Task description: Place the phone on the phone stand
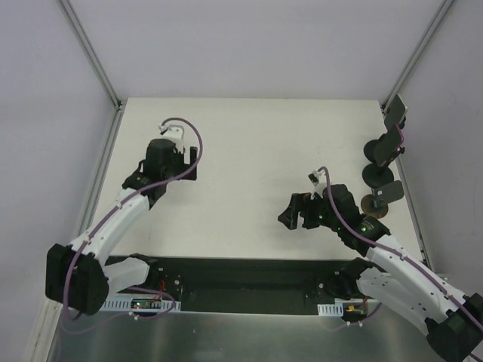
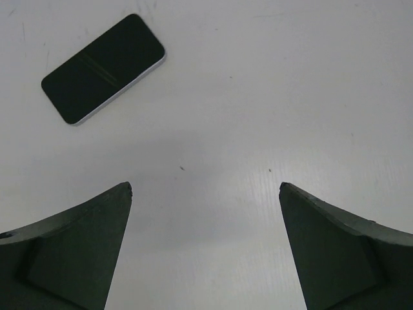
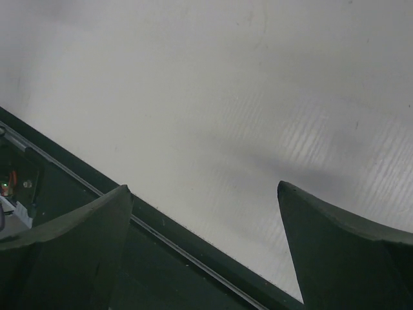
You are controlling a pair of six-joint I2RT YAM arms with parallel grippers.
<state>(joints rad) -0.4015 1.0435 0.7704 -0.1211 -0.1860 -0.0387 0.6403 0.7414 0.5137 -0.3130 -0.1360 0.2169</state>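
Note:
The phone (image 2: 103, 68) lies flat on the white table, black glossy face up, at the upper left of the left wrist view. My left gripper (image 2: 205, 187) hangs open above bare table, short of the phone and to its right, with nothing between its fingers. In the top view the left gripper (image 1: 181, 167) is over the table's left half, and the phone does not show there. Three phone stands (image 1: 379, 151), black with disc bases and flat plate heads, stand at the table's right edge. My right gripper (image 1: 298, 215) is open and empty left of the stands, near the front edge.
A dark rail (image 3: 193, 258) along the table's near edge runs under the right gripper (image 3: 203, 187). Grey walls with metal posts (image 1: 90, 53) enclose the table at the back and sides.

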